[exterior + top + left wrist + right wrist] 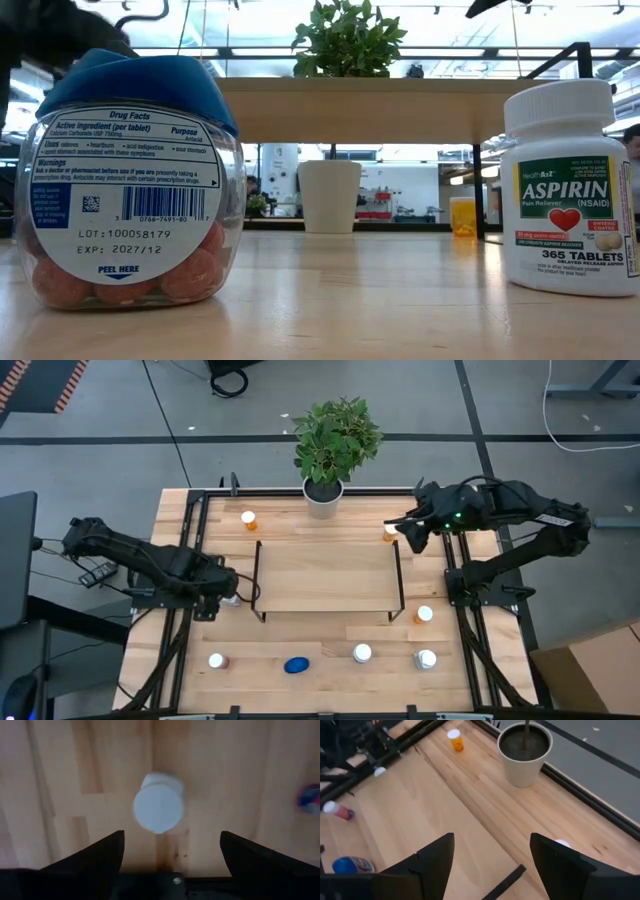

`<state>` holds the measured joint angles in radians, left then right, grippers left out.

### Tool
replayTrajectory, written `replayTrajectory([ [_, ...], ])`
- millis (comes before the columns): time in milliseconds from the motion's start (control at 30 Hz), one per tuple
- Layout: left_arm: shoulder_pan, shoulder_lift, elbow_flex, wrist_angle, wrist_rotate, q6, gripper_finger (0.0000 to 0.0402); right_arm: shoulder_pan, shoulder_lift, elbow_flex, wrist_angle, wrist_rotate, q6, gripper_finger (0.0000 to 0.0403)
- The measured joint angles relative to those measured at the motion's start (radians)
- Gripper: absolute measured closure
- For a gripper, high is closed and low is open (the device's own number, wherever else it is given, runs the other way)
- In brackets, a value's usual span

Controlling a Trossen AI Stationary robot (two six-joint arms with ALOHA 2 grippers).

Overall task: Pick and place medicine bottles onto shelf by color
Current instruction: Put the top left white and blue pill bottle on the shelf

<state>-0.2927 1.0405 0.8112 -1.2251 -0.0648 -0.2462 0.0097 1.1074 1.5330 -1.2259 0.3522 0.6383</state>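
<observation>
Left wrist view shows the left gripper (170, 851) with fingers spread apart, hanging over a white-capped bottle (159, 808) that stands on the table beside the shelf (325, 576), between the fingers but nearer one. Risk: closing off-centre could tip it. The right gripper (492, 855), also spread and empty, hovers high above the table, well clear of the orange bottle (390, 533).

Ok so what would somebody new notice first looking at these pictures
Probably the leafy plant in its white pot at the table's far edge, behind the empty light-wood shelf in the middle. Then the two dark arms: the left hand hangs open above a white-capped bottle, the right hand open near the shelf's far right corner.
</observation>
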Motion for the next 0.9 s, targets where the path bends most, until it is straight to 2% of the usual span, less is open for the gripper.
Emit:
replayTrajectory([
  [100, -0.004, 0.0, -0.017, 0.012, -0.028, -0.004, 0.0062, 0.0, -0.009, 0.0, 0.0, 0.011, 0.02, 0.0134],
  [433, -0.004, 0.0, -0.021, 0.175, -0.03, 0.03, 0.0055, 0.0, 0.007, 0.0, 0.001, 0.021, 0.024, 0.0134],
  [600, -0.003, -0.001, -0.025, 0.185, -0.053, 0.033, 0.0055, 0.0, 0.014, 0.0, 0.002, 0.021, 0.047, 0.0134],
  [900, -0.003, 0.0, -0.107, 0.185, -0.055, -0.012, 0.0055, 0.0, 0.013, 0.0, 0.002, 0.02, 0.051, 0.0134],
])
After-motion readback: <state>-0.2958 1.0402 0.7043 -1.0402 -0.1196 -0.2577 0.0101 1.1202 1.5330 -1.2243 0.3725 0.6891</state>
